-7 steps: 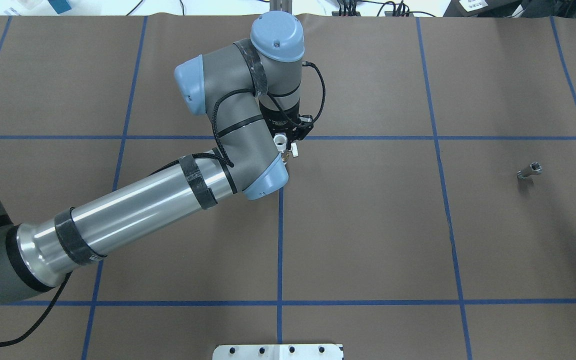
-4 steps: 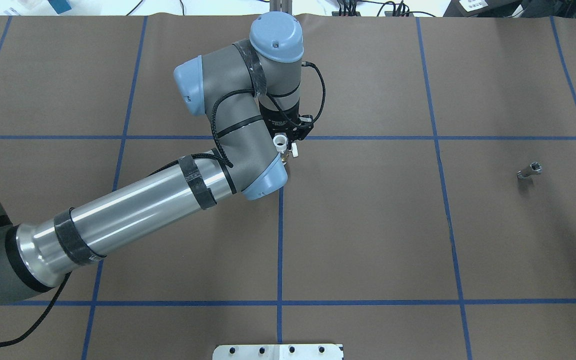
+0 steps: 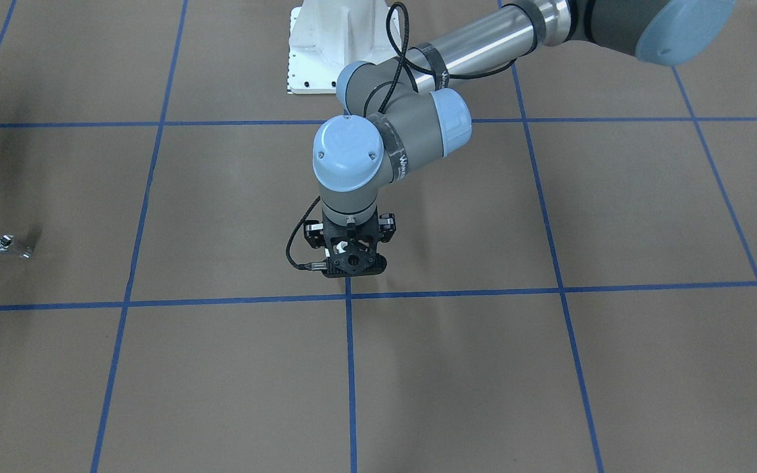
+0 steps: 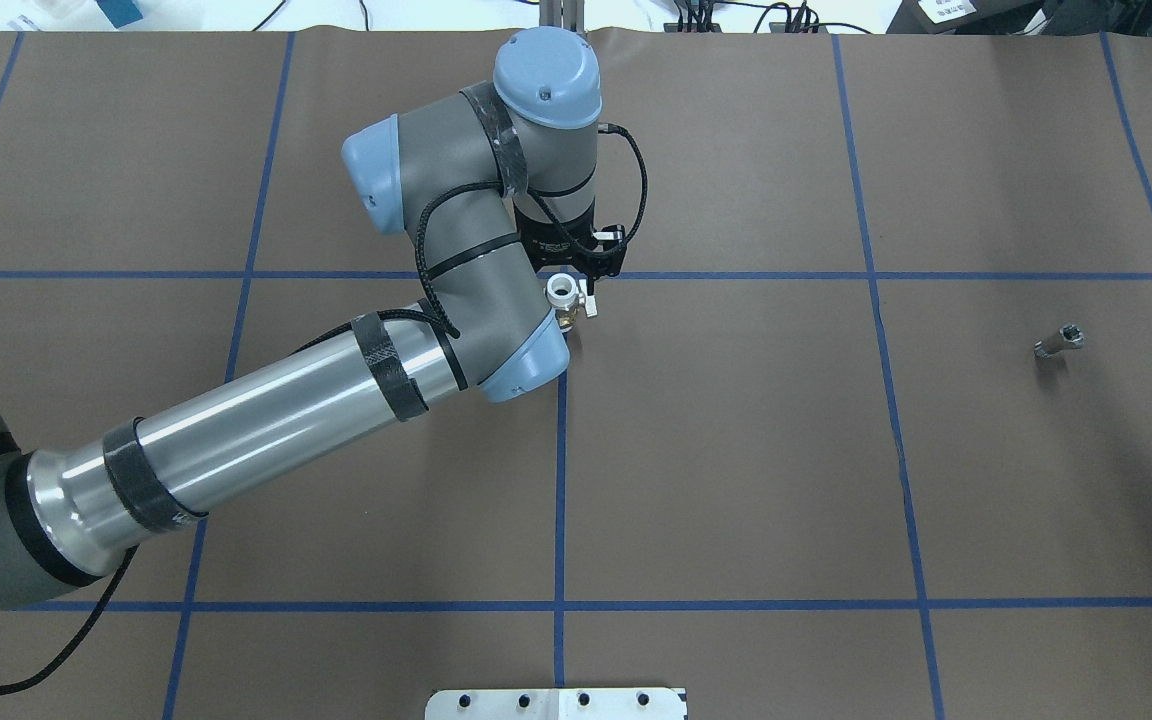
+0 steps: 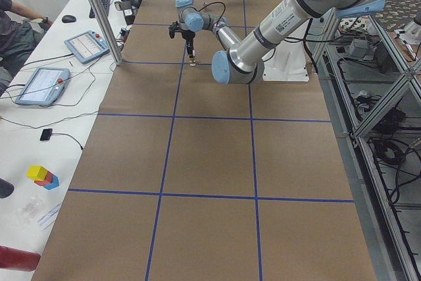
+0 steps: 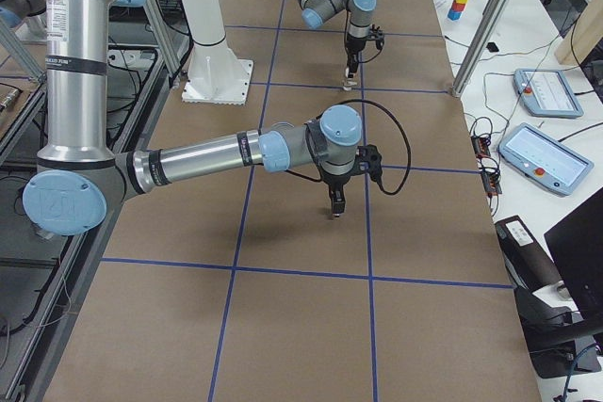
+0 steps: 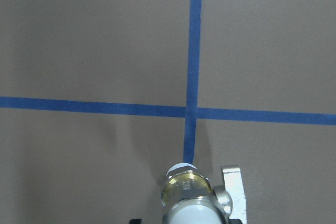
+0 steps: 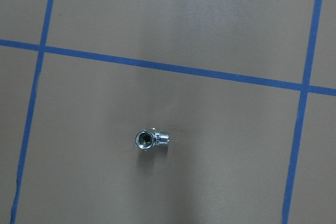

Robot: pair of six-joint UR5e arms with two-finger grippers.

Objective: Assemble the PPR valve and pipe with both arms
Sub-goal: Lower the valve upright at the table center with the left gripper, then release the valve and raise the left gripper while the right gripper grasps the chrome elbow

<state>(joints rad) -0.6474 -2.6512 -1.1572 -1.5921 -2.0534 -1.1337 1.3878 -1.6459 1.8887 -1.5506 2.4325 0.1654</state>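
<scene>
- the left arm reaches in over the middle of the table, with its wrist turned so that the left gripper points straight down.
- that pincer is opening around the ppr valve, with a finger on either side of it (only the black finger edges peek in at the bottom of the left wrist view).
- the valve stands upright between the fingers: its white round open end faces up toward the overhead camera, the brass body is below that, and the small pale handle sticks out to one side.
- it sits by a crossing of the blue tape lines near the table's centre.
- the pipe lies alone on the brown surface, well apart from the valve, far over on the robot's right side, inside a grid square and touching no tape.
- in the right wrist view its round open mouth faces up at the camera, and the stubby rest of it lies to one side.
- the right arm shows mainly in the side view from the robot's right, with the right gripper pointing down over the table. how far its fingers stand apart i cannot tell.
</scene>
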